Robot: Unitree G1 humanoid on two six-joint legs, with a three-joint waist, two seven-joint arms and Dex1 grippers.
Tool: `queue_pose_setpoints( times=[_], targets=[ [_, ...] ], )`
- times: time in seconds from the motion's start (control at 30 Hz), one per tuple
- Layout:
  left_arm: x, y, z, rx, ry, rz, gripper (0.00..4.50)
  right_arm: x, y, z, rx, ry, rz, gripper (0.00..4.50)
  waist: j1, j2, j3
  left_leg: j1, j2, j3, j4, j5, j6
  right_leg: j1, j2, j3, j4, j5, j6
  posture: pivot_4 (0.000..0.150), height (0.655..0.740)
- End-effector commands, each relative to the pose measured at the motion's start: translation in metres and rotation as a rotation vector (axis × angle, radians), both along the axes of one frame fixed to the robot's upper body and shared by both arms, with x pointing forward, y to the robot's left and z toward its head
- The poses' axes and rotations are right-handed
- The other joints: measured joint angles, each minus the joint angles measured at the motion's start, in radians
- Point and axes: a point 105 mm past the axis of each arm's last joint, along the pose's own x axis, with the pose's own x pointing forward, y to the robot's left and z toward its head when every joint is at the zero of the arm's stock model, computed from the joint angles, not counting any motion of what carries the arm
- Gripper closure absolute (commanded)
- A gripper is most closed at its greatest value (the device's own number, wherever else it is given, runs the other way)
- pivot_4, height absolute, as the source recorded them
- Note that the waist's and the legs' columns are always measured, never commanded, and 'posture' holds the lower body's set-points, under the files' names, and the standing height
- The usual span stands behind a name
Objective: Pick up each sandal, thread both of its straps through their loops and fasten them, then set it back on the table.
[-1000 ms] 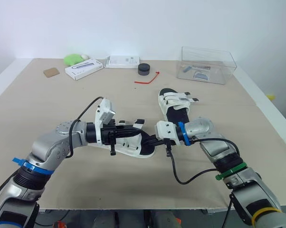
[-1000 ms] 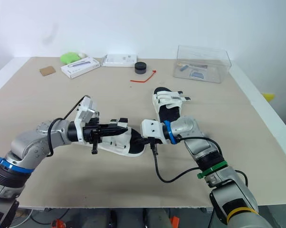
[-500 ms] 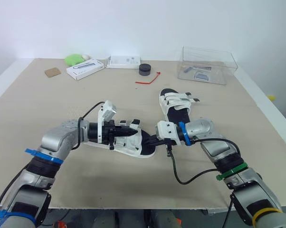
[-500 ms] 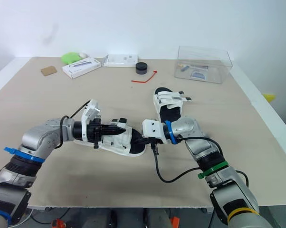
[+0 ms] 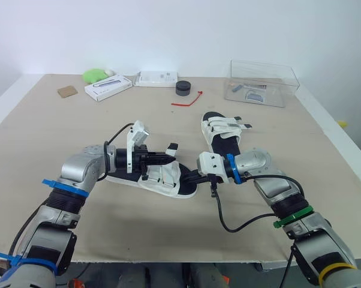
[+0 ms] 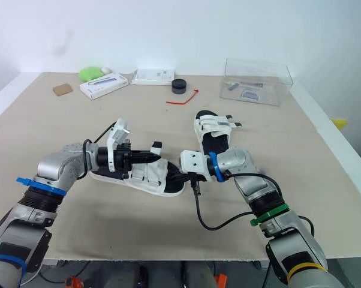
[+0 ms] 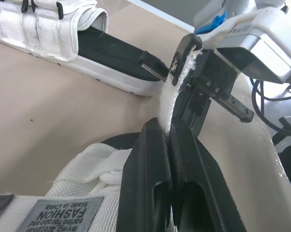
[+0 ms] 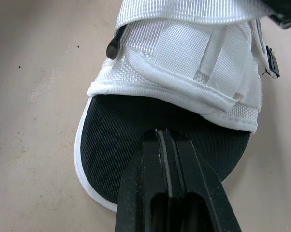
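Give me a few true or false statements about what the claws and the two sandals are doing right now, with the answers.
1. The left claw is shut on a white strap of the near sandal. True.
2. The right claw is spread wide open. False: its fingers are together, tips on the near sandal's black footbed.
3. The second sandal lies on the table. True.
4. The table's far right holds a metal bowl. False: a clear box sits there.

2 sandals [image 5: 150, 177] [image 5: 222, 133], 3 boxes [image 5: 107, 87] [image 5: 157, 78], maybe 1 lid [image 5: 181, 87]
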Motion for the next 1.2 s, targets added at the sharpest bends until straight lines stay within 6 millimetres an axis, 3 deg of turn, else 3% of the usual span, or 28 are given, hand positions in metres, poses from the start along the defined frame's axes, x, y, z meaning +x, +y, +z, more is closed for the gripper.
queue_pose_setpoints(
  times=[0.03, 0.37, 0.57, 0.87, 1.07, 1.2],
  targets=[
    [0.004, -0.004, 0.015, -0.005, -0.075, -0.003, 4.46, 0.001, -0.019, -0.029, -0.115, 0.072, -0.066, 4.5, 0.0, 0.0, 0.0, 0.0, 0.0, 0.0, 0.0, 0.0, 0.0, 0.0, 0.0, 0.0, 0.0, 0.0, 0.0, 0.15, 0.74],
    [0.004, -0.014, 0.021, -0.013, -0.118, -0.055, 4.46, 0.0, -0.018, -0.03, -0.111, 0.073, -0.066, 4.5, 0.0, 0.0, 0.0, 0.0, -0.002, 0.0, 0.0, 0.001, 0.001, 0.0, -0.002, 0.0, 0.0, 0.001, 0.002, 0.15, 0.74],
    [0.001, -0.011, 0.012, 0.061, -0.186, -0.099, 4.46, -0.001, -0.018, -0.031, -0.11, 0.075, -0.068, 4.5, 0.0, 0.0, 0.0, -0.001, -0.002, 0.0, 0.0, 0.001, 0.001, 0.0, -0.002, 0.0, 0.0, 0.001, 0.002, 0.15, 0.74],
    [-0.006, -0.012, 0.036, 0.049, -0.379, -0.152, 4.46, -0.003, -0.018, -0.032, -0.11, 0.075, -0.066, 4.5, 0.0, 0.0, 0.0, -0.002, -0.002, -0.001, 0.0, 0.0, 0.001, -0.001, -0.002, 0.0, 0.0, 0.0, 0.001, 0.15, 0.74],
    [-0.006, -0.012, 0.044, 0.043, -0.406, -0.158, 4.46, -0.005, -0.019, -0.033, -0.114, 0.078, -0.063, 4.5, -0.002, 0.0, 0.0, -0.002, -0.001, -0.001, 0.0, 0.0, 0.001, -0.001, -0.002, 0.0, 0.0, 0.001, 0.002, 0.15, 0.74],
    [0.002, -0.007, 0.026, 0.101, -0.352, -0.124, 4.46, -0.006, -0.018, -0.034, -0.114, 0.079, -0.06, 4.5, -0.002, 0.0, 0.0, -0.002, -0.001, -0.001, 0.0, 0.0, 0.001, -0.001, -0.002, 0.0, 0.0, 0.0, 0.002, 0.15, 0.74]
  ],
)
